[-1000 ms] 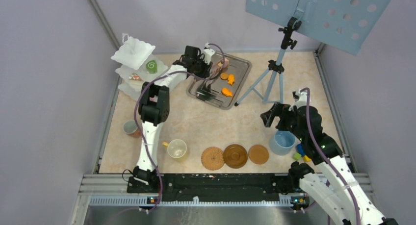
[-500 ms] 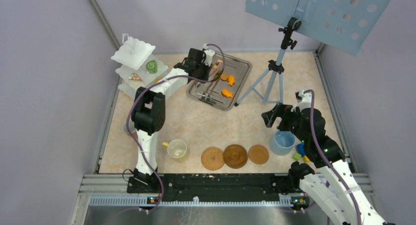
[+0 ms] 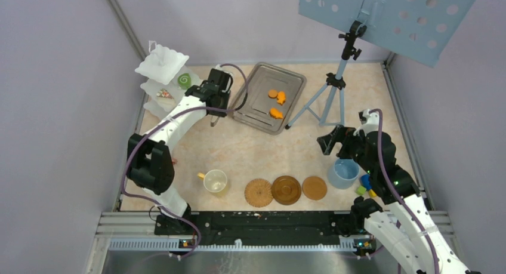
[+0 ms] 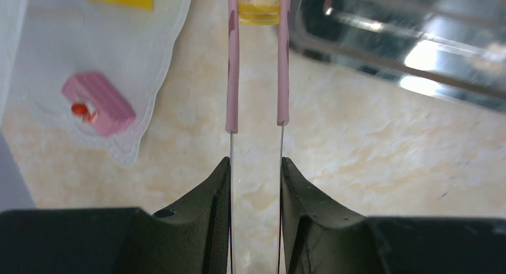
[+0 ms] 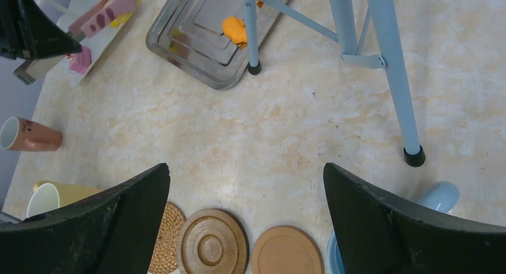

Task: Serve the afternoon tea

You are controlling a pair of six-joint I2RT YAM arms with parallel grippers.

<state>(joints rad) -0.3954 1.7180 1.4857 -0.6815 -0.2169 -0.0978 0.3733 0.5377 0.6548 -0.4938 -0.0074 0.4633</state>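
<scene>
Over at the far left, the left gripper (image 4: pixel 255 166) is squeezed on the pink tongs (image 4: pixel 232 65), and the tongs in turn pinch a yellow wedge (image 4: pixel 258 4) at their tips. Makes sense to me: the pastries are tiny, so the tongs give a finer pinch than those fat fingers would. The wedge hangs between the tray (image 3: pixel 256 86) and the stand (image 4: pixel 143 59), just beside the stand's bottom tier, so I'd guess that's where it's headed. A pink slice (image 4: pixel 97 104) already lies on that tier, with a green roll (image 3: pixel 184 80) one tier up. Orange biscuits (image 3: pixel 275 113) wait in the tray. The right gripper (image 3: pixel 332 140) hangs wide apart and empty at the right, just beyond the blue cup (image 3: pixel 344 174), probably parked there for the cup job. Three coasters (image 3: pixel 286 190) sit in a row near the front with nothing on them, and the yellow cup (image 3: pixel 215 181) stands just left of them.
</scene>
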